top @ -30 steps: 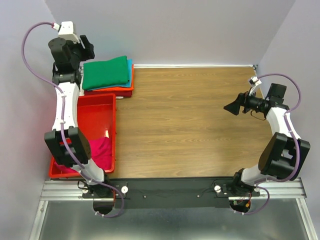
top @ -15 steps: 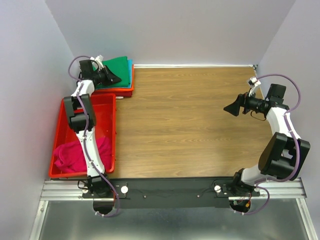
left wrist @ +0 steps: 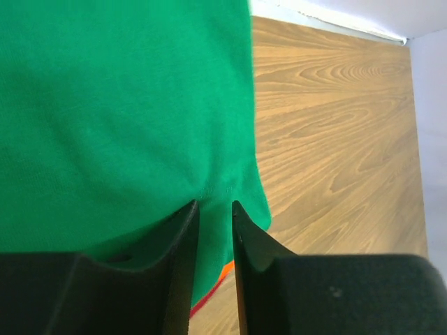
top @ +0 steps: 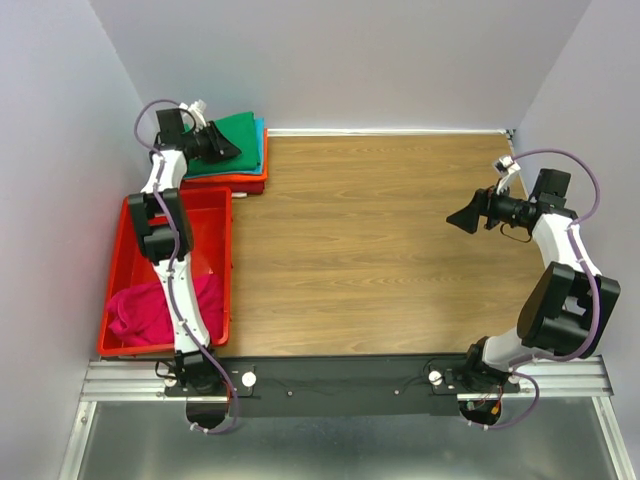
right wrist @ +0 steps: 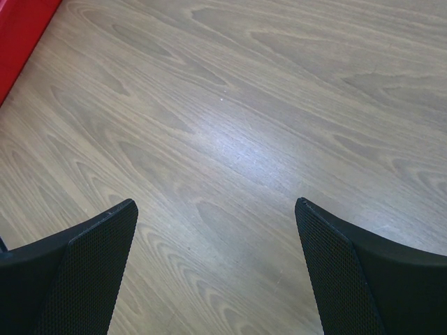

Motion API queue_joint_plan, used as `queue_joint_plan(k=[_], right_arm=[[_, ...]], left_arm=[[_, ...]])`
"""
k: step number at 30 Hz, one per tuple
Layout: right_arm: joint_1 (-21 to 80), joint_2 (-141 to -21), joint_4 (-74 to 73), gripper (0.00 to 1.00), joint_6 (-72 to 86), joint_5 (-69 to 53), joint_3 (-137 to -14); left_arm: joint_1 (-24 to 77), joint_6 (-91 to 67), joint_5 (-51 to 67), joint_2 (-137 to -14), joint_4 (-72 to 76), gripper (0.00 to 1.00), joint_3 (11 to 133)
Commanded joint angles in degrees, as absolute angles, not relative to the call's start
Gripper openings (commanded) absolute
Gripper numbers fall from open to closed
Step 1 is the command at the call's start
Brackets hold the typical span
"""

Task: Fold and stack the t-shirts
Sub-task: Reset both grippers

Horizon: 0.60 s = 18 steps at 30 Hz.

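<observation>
Left wrist view: my left gripper (left wrist: 214,204) has its fingers almost together, at the green t-shirt (left wrist: 119,105), which tops the stack (top: 245,178) at the table's (top: 380,220) far left corner; my right gripper (right wrist: 216,209) hangs over the wood, fingers wide apart; the magenta t-shirt (top: 150,305) lies in the red tray (top: 228,260).

The green t-shirt (left wrist: 105,105) is matt cloth, table (top: 380,230) wood

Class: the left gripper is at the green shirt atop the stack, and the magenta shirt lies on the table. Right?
No: the top external view shows the magenta shirt in the red tray. The left gripper is at the green shirt atop the stack.
</observation>
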State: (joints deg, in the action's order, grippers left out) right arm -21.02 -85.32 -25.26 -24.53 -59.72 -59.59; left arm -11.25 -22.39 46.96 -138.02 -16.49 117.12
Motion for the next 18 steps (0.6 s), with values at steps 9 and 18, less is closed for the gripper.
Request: queue_joint_plan(k=[9, 18], right_arm=[[-21.45, -83.94, -26.72, 1.0, -28.29, -55.12, -59.85], [-21.71, -69.98, -15.22, 1.0, -22.16, -31.16, -53.8]], left_arm=[[-8.53, -7.3, 21.99, -99.82, -8.8, 0.98, 96.57], [-4.66, -4.66, 7.82, -66.23, 3.85, 0.98, 66.03]])
